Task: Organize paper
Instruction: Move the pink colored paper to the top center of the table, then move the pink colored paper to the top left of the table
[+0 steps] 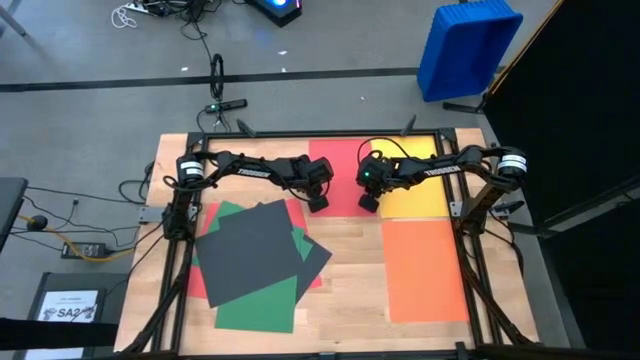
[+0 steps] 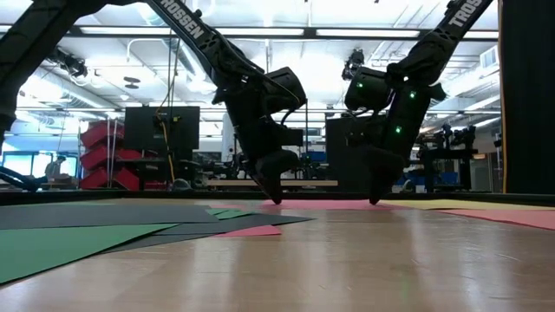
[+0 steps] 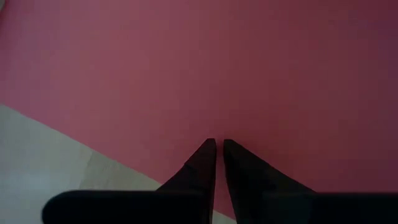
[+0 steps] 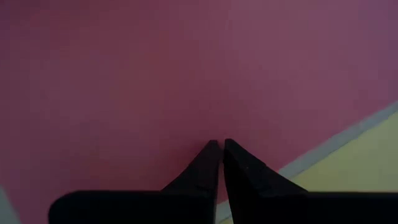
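— Where's the paper sitting right now?

— It's lying spread over the table in two groups. Along the far edge a red sheet is lying flat, with a yellow sheet just beside it on the right. Nearer than the yellow one, an orange sheet is lying on its own. Over on the left there's a loose heap: a dark grey sheet is lying on top at a slant, green sheets are poking out below it, and slivers of another red one are showing at the edges.

— And the arms?

— Both are reaching in over the red sheet at the far edge. The left gripper is pointing down at its left part, the right gripper at its right part, close to the border with the yellow. From table height both tips are coming right down to the sheet; whether they are actually pressing on it I cannot tell.

— Fingers apart or together?

— Together on both. The left fingers are showing only a thin slit between them, over red paper with bare wood beside it. The right fingers are closed tip to tip over red, with yellow showing off to one side. Neither is clamping anything.

— Anything else around?

— A blue bin is standing on the floor beyond the table.
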Robot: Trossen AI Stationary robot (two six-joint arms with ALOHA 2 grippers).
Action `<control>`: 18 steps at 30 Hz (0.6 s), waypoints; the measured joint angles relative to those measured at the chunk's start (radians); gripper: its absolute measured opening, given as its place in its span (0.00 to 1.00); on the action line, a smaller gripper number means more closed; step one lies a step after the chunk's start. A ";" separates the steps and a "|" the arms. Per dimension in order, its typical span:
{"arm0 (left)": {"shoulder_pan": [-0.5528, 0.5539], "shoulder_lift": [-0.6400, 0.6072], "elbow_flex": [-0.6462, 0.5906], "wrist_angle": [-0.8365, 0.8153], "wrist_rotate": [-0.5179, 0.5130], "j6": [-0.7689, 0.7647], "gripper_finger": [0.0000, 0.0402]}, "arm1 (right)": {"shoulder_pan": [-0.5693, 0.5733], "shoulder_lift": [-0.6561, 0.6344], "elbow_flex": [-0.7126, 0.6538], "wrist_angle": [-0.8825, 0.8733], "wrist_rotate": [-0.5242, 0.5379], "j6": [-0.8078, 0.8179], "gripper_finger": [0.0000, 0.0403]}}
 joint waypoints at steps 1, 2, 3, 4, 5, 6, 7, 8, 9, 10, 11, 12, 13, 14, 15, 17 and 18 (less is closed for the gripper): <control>0.000 -0.001 -0.001 -0.002 0.000 0.000 0.04 | 0.000 0.000 0.000 0.000 0.008 -0.001 0.00; 0.000 -0.001 -0.001 -0.001 0.000 0.000 0.04 | 0.000 0.000 0.000 0.002 0.014 -0.001 0.00; 0.000 -0.003 -0.001 -0.001 0.000 0.000 0.04 | 0.000 0.000 0.000 0.003 0.016 -0.003 0.00; 0.000 -0.006 -0.001 -0.003 0.000 0.000 0.04 | 0.000 0.000 0.000 0.003 0.016 -0.007 0.00; 0.000 -0.008 -0.001 -0.005 0.000 0.000 0.04 | 0.000 0.000 0.001 0.003 0.017 -0.008 0.00; 0.000 -0.009 -0.001 -0.004 0.000 0.000 0.04 | 0.000 0.000 0.003 0.002 0.017 -0.008 0.00; 0.000 -0.011 -0.001 -0.004 0.000 0.000 0.04 | 0.000 0.000 0.007 0.001 0.017 -0.009 0.00; 0.000 -0.011 -0.001 -0.004 0.000 0.000 0.04 | 0.000 -0.001 0.012 0.000 0.017 -0.009 0.00; 0.000 -0.011 -0.001 -0.004 0.000 0.000 0.04 | 0.000 -0.001 0.018 -0.003 0.017 -0.009 0.00; 0.000 -0.011 -0.001 -0.004 0.000 0.000 0.04 | 0.000 -0.002 0.024 -0.004 0.017 -0.009 0.00; 0.000 -0.011 -0.001 -0.004 0.000 0.000 0.04 | 0.000 -0.002 0.029 -0.006 0.017 -0.009 0.00; 0.000 -0.011 -0.001 -0.004 0.000 0.000 0.04 | 0.000 -0.002 0.033 -0.009 0.017 -0.009 0.00; 0.000 -0.011 -0.001 -0.003 0.000 0.000 0.04 | 0.000 -0.002 0.036 -0.012 0.018 -0.009 0.00; 0.000 -0.011 -0.001 -0.003 0.000 0.000 0.04 | 0.000 -0.002 0.038 -0.012 0.018 -0.009 0.00; 0.000 -0.014 -0.001 -0.004 0.001 0.000 0.04 | 0.001 -0.002 0.040 -0.013 0.018 -0.010 0.00; 0.000 -0.022 -0.001 -0.007 0.001 0.000 0.04 | 0.002 -0.006 0.041 -0.014 0.026 -0.016 0.00; 0.000 -0.030 0.000 -0.008 0.001 0.000 0.04 | 0.003 -0.011 0.041 -0.016 0.033 -0.018 0.00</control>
